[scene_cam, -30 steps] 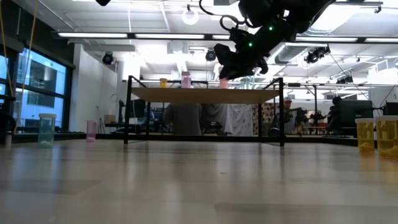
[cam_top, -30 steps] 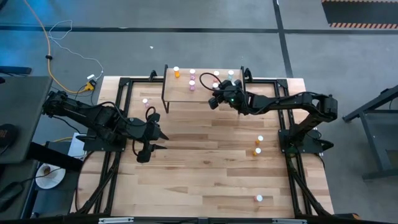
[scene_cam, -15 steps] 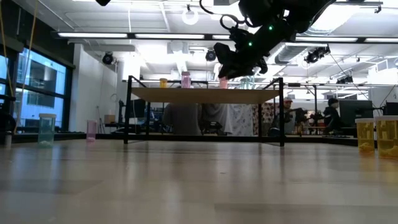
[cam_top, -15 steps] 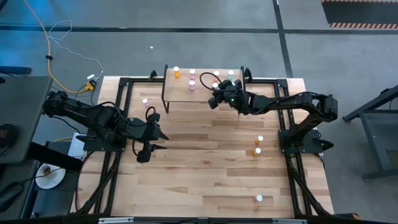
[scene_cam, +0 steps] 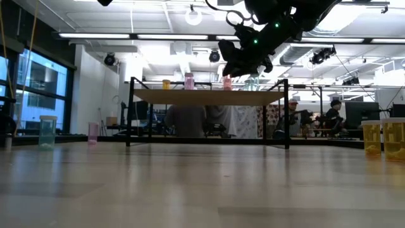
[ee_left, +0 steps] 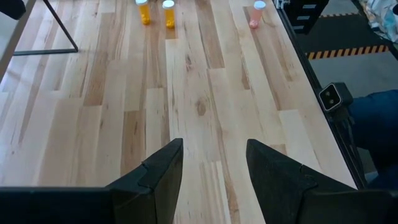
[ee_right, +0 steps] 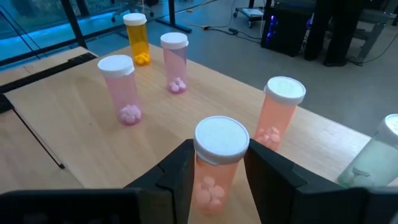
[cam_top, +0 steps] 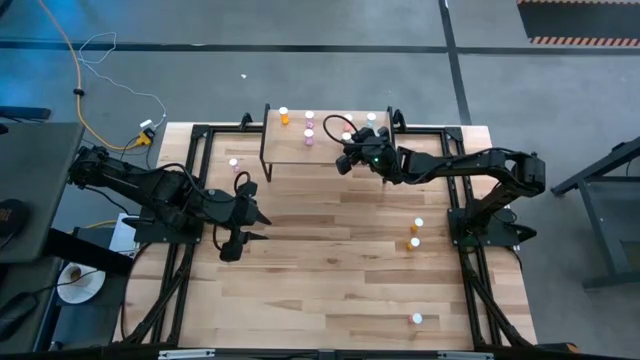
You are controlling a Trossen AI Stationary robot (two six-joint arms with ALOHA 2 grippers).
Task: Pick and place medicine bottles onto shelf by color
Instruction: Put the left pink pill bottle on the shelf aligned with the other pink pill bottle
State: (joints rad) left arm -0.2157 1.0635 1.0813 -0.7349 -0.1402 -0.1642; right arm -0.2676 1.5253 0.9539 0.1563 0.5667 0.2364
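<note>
Wood tabletop [cam_top: 330, 270], shelf [cam_top: 290, 150], lit workshop.

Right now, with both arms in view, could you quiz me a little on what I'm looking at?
1. True or false: the left gripper is holding a bottle.
2. Which arm reaches over the shelf? A) left B) right C) neither
3. Fill in: the orange bottle on the shelf has a ___ cap.
Key: 1 false, it is open and empty; 2 B, the right gripper is above the shelf; 3 white.
</note>
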